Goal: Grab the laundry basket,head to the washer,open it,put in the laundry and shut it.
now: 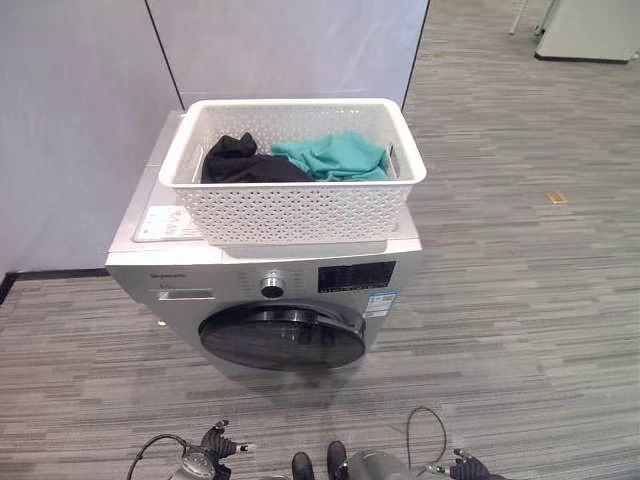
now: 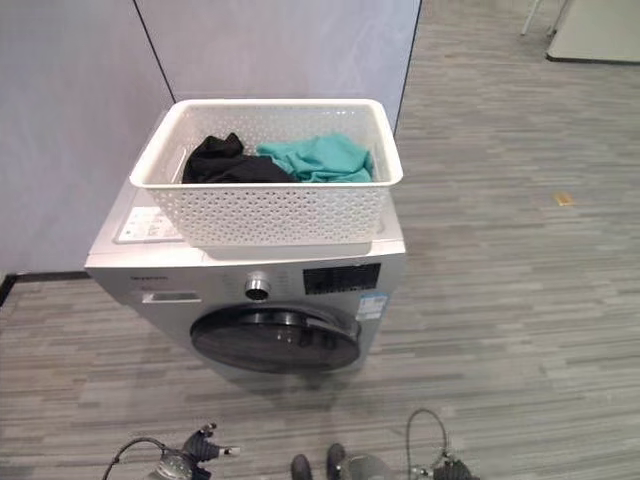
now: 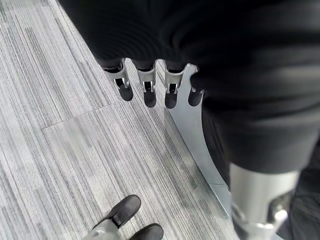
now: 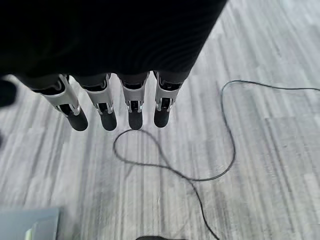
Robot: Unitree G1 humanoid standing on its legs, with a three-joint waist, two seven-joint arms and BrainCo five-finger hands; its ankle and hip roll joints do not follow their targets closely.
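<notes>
The white perforated plastic laundry basket [image 1: 292, 170] is gripped by neither robot hand: the left robot hand [image 3: 145, 85] and right robot hand [image 4: 106, 105] hang with straight fingers, empty, over grey striped floor [image 4: 280, 165]. The basket sits atop the silver front-loading washer [image 1: 262, 283], door closed, holding black cloth [image 1: 240, 160] and teal cloth [image 1: 335, 157].

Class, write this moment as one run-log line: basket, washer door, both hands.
laundry basket: on washer top, black and teal clothes inside | washer door: shut | left hand: open, empty | right hand: open, empty
</notes>
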